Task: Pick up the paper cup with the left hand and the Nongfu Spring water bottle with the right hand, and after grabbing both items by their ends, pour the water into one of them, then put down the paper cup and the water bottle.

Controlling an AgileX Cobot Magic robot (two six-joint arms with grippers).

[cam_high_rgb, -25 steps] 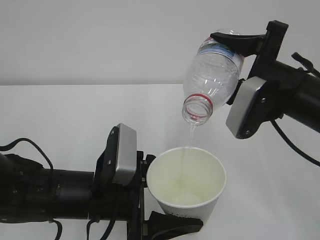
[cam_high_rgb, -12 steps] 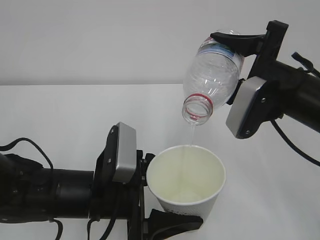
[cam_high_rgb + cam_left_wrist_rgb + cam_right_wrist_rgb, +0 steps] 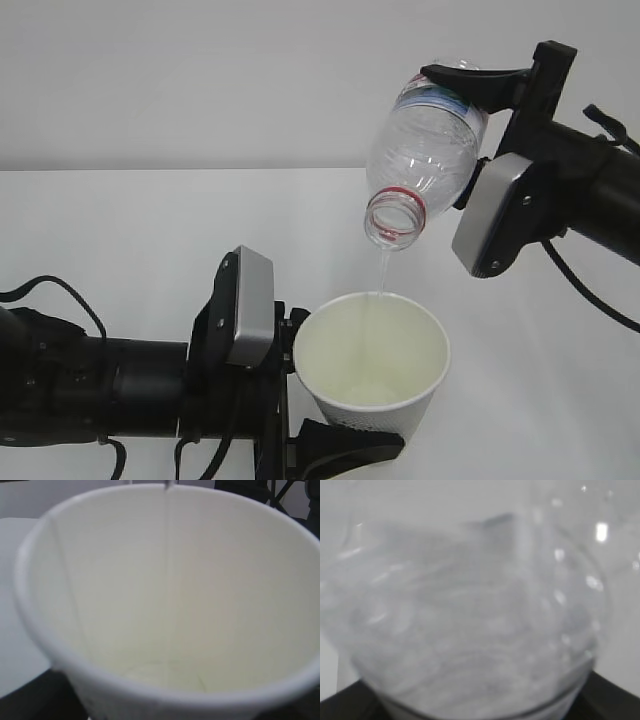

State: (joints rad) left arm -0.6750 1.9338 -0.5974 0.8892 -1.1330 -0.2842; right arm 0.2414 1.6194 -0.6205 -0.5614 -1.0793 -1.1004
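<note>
The paper cup (image 3: pixel 372 355) stands upright in the air, mouth up, with my left gripper (image 3: pixel 328 395) shut on its lower body; one black finger (image 3: pixel 345 450) shows under it. Up and to the right, the Nongfu Spring water bottle (image 3: pixel 425 140) is tipped mouth-down over the cup, my right gripper (image 3: pixel 468 105) shut on its base end. A thin stream of water (image 3: pixel 379 270) falls from the uncapped mouth (image 3: pixel 393 218) into the cup. In the left wrist view the cup (image 3: pixel 100 605) fills the frame, with the stream (image 3: pixel 167 555) and a little water (image 3: pixel 165 672) at its bottom. The blurred bottle (image 3: pixel 470 620) fills the right wrist view.
Both arms hang over a white table (image 3: pixel 150 220) with a pale wall behind. The left wrist's grey block (image 3: pixel 248 310) sits just left of the cup. The right wrist's grey block (image 3: pixel 495 215) is right of the bottle's neck. Black cables (image 3: pixel 590 290) trail from the arms.
The stream keeps running into the cup. Neither arm, the cup nor the bottle has visibly moved.
</note>
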